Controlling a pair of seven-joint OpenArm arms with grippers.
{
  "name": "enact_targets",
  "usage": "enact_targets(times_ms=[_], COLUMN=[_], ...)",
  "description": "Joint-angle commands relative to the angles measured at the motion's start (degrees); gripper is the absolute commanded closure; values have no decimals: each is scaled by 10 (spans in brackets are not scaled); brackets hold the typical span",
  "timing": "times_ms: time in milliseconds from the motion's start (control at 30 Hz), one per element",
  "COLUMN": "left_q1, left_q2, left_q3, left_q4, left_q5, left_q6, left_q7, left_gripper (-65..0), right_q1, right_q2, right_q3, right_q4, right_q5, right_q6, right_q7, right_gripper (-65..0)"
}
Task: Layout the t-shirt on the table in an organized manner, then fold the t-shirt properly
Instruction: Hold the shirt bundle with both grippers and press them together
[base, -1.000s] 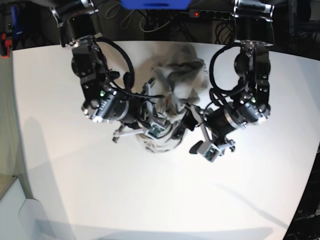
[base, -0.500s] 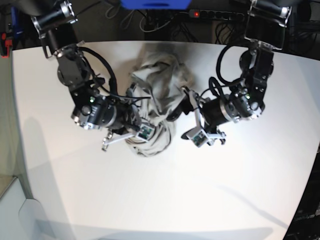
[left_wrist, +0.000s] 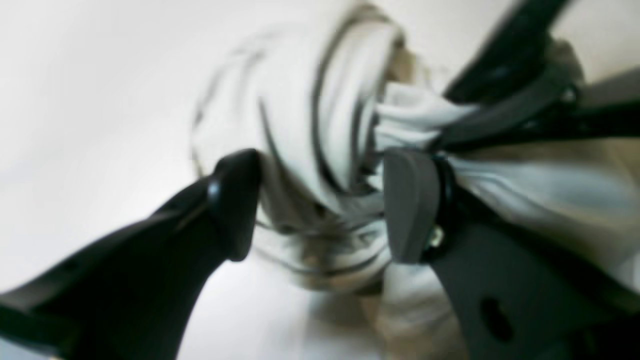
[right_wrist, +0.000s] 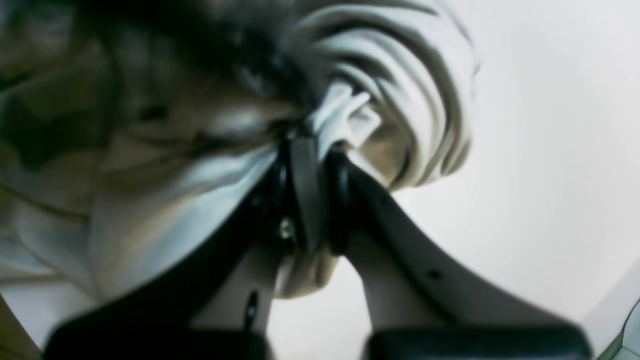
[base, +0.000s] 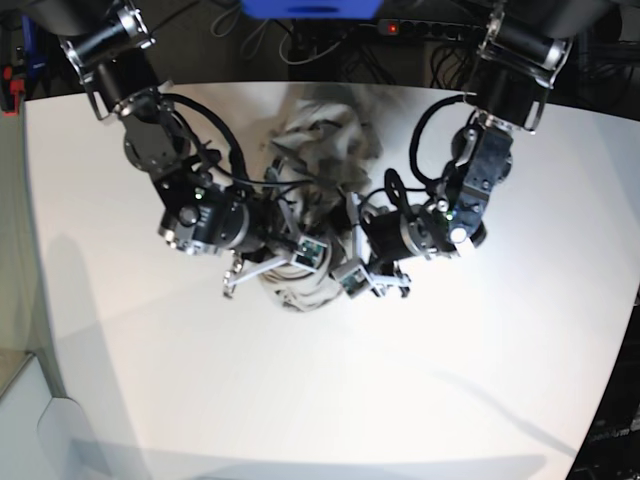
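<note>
The t-shirt (base: 318, 135) lies bunched in a wrinkled heap in the middle of the white table (base: 450, 380), running from the far edge down to between my two wrists. In the right wrist view my right gripper (right_wrist: 311, 142) is shut on a pinched fold of the t-shirt (right_wrist: 400, 75). In the left wrist view my left gripper (left_wrist: 320, 205) stands open, its black finger and grey pad (left_wrist: 407, 205) on either side of a twisted bundle of the t-shirt (left_wrist: 345, 100). The right gripper's fingers (left_wrist: 505, 95) show at the upper right there, clamped on the cloth.
A power strip (base: 430, 28) and cables lie beyond the table's far edge, with a blue object (base: 310, 8) above it. The table's left edge (base: 30, 250) and right front corner drop off to the floor. Both arms crowd the shirt.
My left arm has moved left in the base view, close up to the shirt and the right gripper. The right arm shifted slightly, and the shirt is bunched tighter between them.
</note>
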Motion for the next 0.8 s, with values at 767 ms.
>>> enact_targets(times_ms=[767], left_q1=[-37], left_q2=[16], left_q3=[23], left_q4=[11], left_q5=[-25], left_q6=[1], left_q7=[28], left_gripper=[-382], right_q1=[15], right_q2=[2], right_q3=[2], right_q4=[10], right_q5=[1], right_q6=[-2], right_q7=[16], right_gripper=[-5])
